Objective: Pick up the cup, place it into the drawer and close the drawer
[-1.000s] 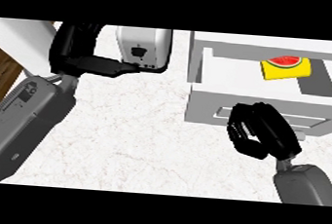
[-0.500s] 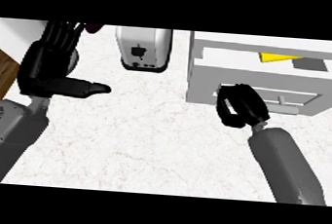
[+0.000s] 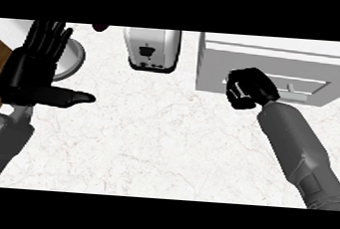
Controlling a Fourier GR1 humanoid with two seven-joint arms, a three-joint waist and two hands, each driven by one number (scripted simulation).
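drawer (image 3: pixel 279 74) lies straight ahead of the clenched, empty right hand (image 3: pixel 250 88), knuckles at its front panel (cup not visible, presumably inside); the open left hand (image 3: pixel 36 72) rests well apart.

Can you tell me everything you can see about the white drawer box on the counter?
The white drawer box stands at the counter's far right, beside the silver toaster. Its flat front shows a recessed panel with a handle. It looks pushed in: nothing inside shows. The curled black right hand is against its front's left part.
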